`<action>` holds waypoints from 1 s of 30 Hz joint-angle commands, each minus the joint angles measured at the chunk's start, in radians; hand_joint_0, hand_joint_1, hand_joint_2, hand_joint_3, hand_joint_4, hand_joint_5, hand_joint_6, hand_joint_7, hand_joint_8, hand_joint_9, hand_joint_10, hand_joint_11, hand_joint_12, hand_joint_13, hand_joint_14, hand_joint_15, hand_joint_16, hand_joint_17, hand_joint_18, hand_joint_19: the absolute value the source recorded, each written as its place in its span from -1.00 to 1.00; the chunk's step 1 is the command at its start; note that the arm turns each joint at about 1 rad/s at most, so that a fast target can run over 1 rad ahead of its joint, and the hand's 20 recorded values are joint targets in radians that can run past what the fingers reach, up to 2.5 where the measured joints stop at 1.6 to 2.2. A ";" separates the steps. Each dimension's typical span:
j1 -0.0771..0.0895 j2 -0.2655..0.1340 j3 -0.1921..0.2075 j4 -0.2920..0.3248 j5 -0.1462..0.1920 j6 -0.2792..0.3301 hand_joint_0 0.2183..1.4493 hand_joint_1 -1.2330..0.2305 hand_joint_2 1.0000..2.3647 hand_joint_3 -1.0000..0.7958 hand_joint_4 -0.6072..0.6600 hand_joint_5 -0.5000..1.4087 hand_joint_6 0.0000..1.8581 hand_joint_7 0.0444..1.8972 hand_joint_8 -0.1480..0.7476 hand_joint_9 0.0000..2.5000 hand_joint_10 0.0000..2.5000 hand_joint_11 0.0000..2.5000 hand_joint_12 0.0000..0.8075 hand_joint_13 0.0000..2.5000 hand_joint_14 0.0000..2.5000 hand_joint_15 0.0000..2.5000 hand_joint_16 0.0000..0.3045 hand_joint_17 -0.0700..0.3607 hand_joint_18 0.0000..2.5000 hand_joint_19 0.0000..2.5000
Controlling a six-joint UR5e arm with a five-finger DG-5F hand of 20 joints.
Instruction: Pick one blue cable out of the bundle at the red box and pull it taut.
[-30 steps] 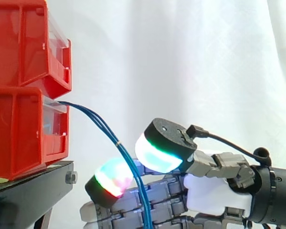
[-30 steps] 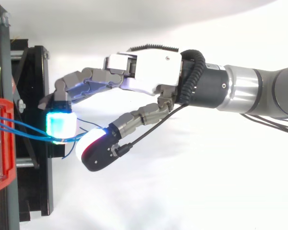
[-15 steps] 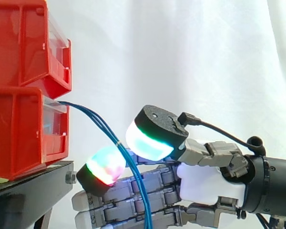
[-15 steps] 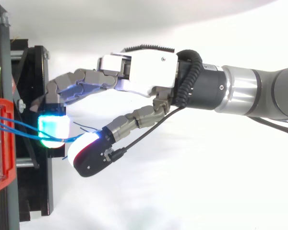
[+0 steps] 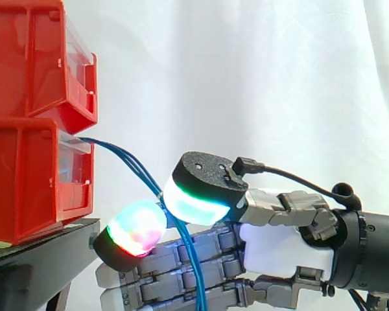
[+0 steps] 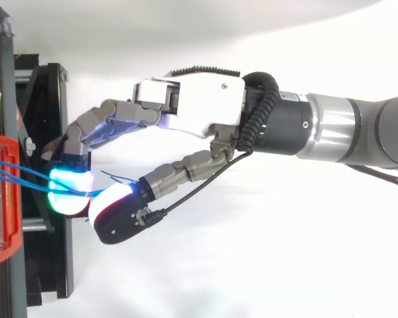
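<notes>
Presently we count two stacked red bins (image 5: 26, 181) at side-view left, with three blue cables (image 5: 126, 160) leaving the lower one. From above we see the hand (image 6: 199, 106), thumb and finger curled, reaching for them beside the bin.

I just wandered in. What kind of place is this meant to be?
Most likely a robotics lab test bench: a robot hand reaches for blue cables that run out of red bins on a black stand, all staged before a plain white curtain.
</notes>
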 commanded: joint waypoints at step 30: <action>-0.023 0.002 0.014 -0.006 -0.036 0.001 -0.53 -0.22 -1.00 -0.42 0.38 -0.60 -0.33 0.05 0.13 -0.61 -1.00 -0.80 -0.02 -0.67 -0.99 -0.82 -0.61 -0.05 -0.65 -0.76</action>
